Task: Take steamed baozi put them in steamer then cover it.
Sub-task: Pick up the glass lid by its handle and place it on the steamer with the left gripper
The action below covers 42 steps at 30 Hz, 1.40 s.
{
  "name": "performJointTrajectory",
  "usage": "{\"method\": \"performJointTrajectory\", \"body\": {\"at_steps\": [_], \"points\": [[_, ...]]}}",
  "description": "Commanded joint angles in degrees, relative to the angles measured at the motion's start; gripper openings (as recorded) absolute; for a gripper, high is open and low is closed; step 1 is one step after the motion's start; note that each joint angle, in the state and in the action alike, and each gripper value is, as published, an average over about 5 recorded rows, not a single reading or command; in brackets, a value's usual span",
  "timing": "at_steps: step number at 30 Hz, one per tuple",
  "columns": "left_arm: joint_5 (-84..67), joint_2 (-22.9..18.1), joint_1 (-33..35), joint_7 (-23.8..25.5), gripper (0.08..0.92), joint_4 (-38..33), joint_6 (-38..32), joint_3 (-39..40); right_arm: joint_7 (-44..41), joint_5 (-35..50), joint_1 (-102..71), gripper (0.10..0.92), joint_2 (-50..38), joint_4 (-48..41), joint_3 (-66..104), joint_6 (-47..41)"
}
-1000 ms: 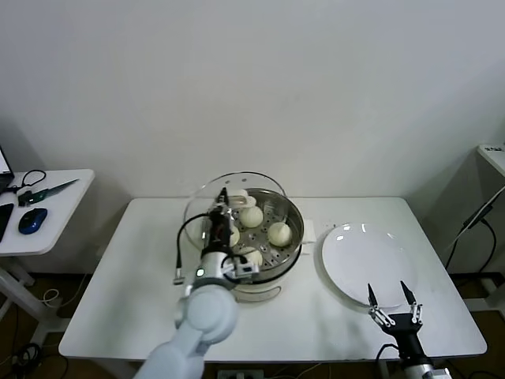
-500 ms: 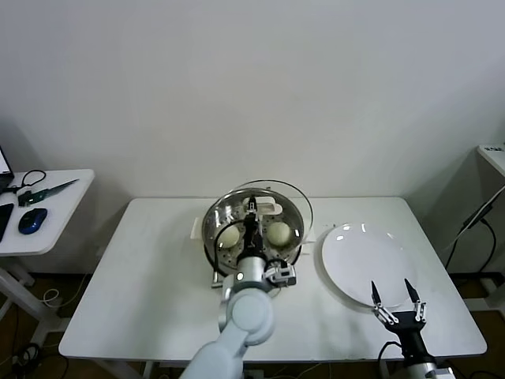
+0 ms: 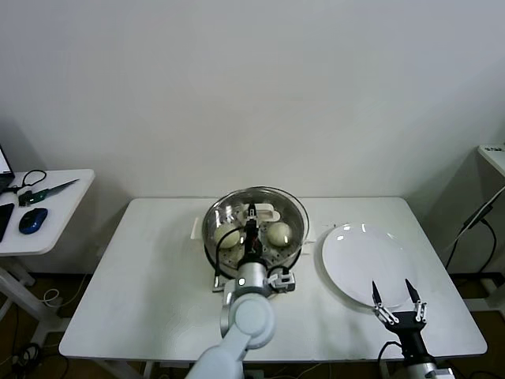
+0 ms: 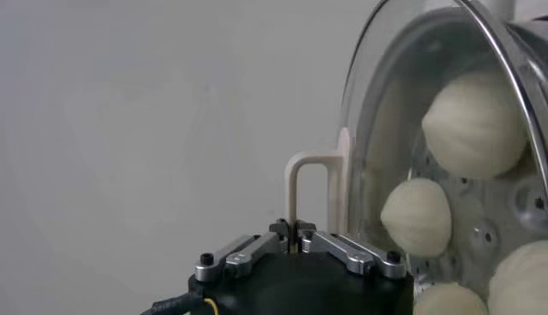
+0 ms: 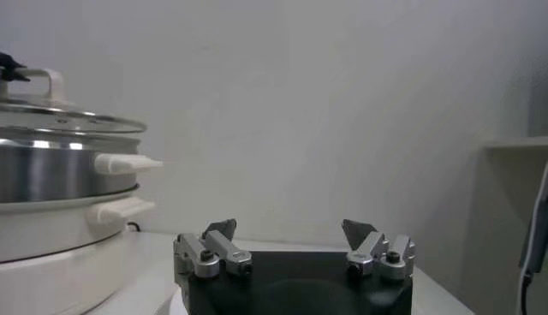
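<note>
The left hand (image 4: 295, 242) is closed tight on the lid's (image 3: 256, 207) handle (image 4: 310, 184). The lid hangs just above the steamer (image 3: 254, 229) by the tabletop's (image 3: 142, 284) back edge, buns (image 3: 278, 233) inside. The right hand (image 5: 292, 246) waits wide open, near the front right corner.

A shiny steel steamer (image 3: 293, 237) with a white base stands at the frame's centre. Cream-white buns (image 3: 278, 233) lie inside it. The clear glass lid (image 3: 268, 199) hangs just over its top.

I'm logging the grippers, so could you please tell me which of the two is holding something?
The left gripper, closed on the lid's handle over the steamer; the right gripper sits open and empty.
</note>
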Motion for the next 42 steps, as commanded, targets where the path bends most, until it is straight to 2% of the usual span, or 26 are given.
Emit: {"method": "performJointTrajectory", "body": {"at_steps": [1,29,32,37,42], "points": [[1.46,-0.6,0.21,-0.19,0.134,0.33,-0.07,0.55,-0.03,-0.03,-0.13,0.823,0.14,0.09,0.13,0.15],[-0.23,1.47,0.42,-0.57,0.141,1.86,-0.59,-1.27,-0.65,-0.01,-1.04,0.823,0.59,1.43,0.56,0.6],[-0.67,1.48,0.24,-1.01,0.192,1.98,-0.72,-1.46,-1.08,-0.03,-0.94,0.823,0.45,2.13,0.54,-0.38],[-2.3,2.51,0.13,-0.92,0.339,0.26,-0.87,-1.49,-1.75,1.1,-0.99,0.823,-0.34,3.36,0.02,-3.96],[-6.01,5.21,0.69,1.38,0.477,-5.12,-0.29,-0.78,0.71,2.13,-0.68,0.823,-0.87,4.43,-1.13,-6.52]]}}
